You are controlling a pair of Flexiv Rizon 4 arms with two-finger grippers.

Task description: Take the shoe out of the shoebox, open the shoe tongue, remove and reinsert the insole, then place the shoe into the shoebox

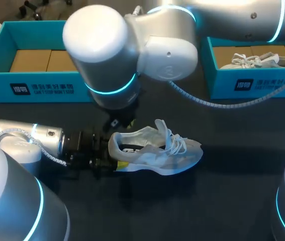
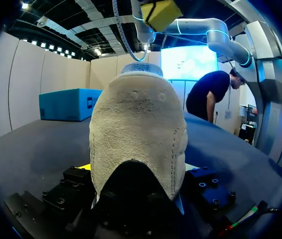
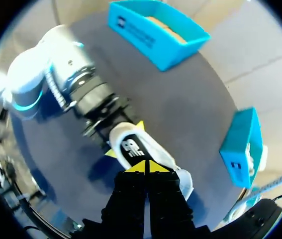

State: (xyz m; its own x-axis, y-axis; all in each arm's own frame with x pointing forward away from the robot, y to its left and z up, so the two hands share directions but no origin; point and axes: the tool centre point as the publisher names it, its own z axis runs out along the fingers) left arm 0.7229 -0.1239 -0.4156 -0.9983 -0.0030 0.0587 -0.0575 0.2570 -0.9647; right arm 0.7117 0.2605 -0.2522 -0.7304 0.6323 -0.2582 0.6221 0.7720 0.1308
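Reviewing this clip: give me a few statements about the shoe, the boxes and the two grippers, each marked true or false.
1. The shoe lies on the table, outside both boxes. True.
2. The left gripper holds the shoe by its toe. False: it grips the heel.
3. Both boxes are empty of shoes. False: the right shoebox holds a second shoe; only the left shoebox has none.
4. The right gripper is above the shoe with its yellow tips together. True.

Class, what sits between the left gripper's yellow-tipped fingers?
The suede heel of the white lace-up trainer, held by the left gripper; the left wrist view shows it.
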